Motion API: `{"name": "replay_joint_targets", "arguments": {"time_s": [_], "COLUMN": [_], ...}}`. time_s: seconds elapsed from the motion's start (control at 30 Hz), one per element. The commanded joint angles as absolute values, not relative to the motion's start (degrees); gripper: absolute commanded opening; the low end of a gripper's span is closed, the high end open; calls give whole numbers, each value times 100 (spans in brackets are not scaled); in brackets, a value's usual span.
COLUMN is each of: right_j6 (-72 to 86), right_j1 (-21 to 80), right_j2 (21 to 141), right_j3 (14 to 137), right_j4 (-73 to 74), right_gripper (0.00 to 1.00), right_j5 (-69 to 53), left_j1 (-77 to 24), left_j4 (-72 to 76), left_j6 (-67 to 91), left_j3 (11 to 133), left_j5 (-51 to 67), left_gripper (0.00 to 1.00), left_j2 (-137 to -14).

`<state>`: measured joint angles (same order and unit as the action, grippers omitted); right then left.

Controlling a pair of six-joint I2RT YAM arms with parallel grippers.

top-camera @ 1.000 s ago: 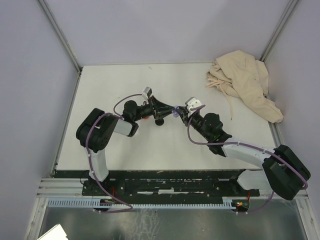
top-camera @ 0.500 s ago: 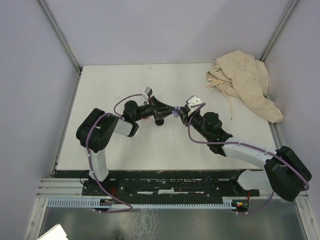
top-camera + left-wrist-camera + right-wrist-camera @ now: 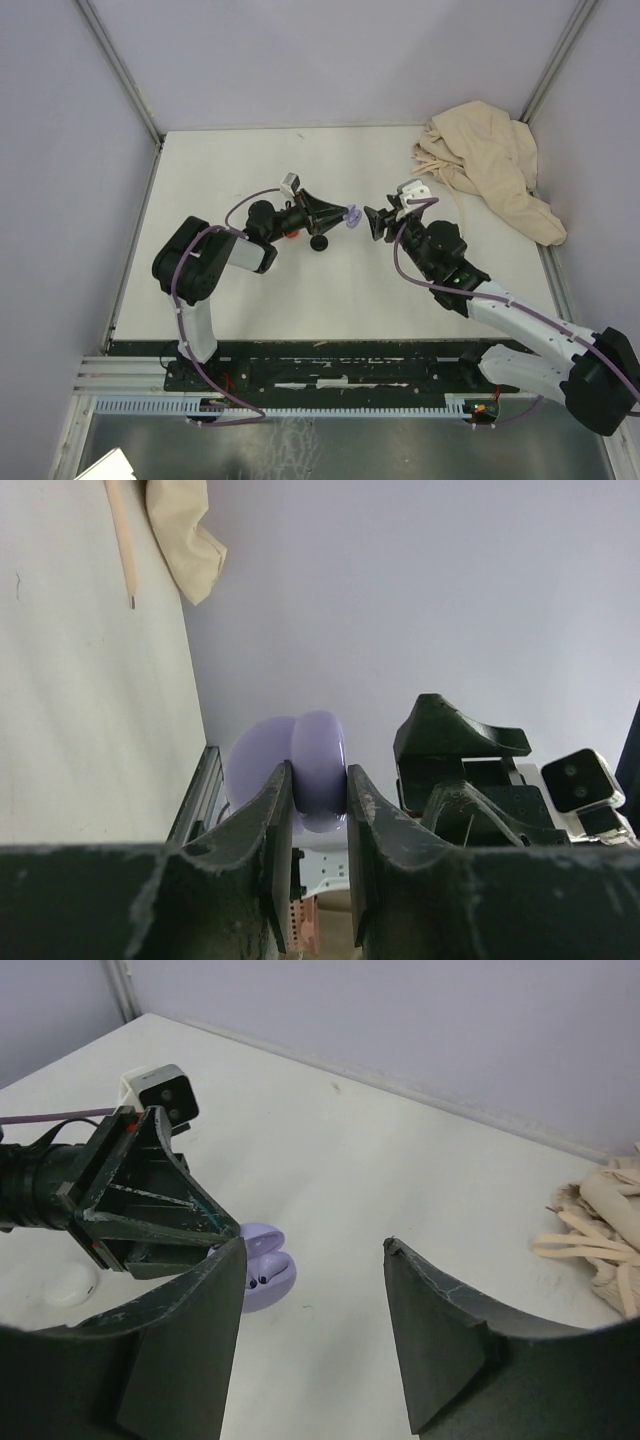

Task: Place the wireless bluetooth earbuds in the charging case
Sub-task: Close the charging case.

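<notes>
left gripper clamped on glossy, rounded lavender charging case, lid ajar; right gripper opposite, jaws apart.

Both arms, left arm and right arm, are black and white: chunky black joint housings, white link shells. A purple cable loops along each. The left claw and right claw have matte black wedge fingers, pretty scuffed, plus a little white boxy camera on each wrist.
</notes>
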<state>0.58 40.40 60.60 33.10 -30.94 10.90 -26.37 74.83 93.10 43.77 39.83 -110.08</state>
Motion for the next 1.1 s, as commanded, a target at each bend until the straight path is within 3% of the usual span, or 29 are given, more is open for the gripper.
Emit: {"name": "replay_joint_targets", "arguments": {"time_s": [0.0, 0.13, 0.43, 0.87, 1.07], "right_j6": [-19, -50, -490, -764, -932], "right_j1": [4047, 4116, 4661, 5001, 5001], "right_j2": [5996, 6307, 7472, 8761, 9152], "right_j3": [4116, 4172, 4127, 4762, 4959], "right_j4": [-1314, -892, -1919, -2864, -3088], "right_gripper": [65, 66, 70, 84, 86], "right_j5": [1682, 1899, 2793, 3124, 3592], "left_j1": [-2587, -2595, -2762, -2979, -2997], "left_j4": [7431, 6988, 6005, 5818, 5820], "left_j6": [9577, 9662, 9885, 10106, 10106], "left_j3": [4324, 4182, 4281, 4458, 4324], "left_j5": [3246, 2499, 1615, 1725, 1774], "left_gripper": [3, 3, 3, 3, 3], "left_j2": [-10860, -10619, -10178, -10279, -10159]}}
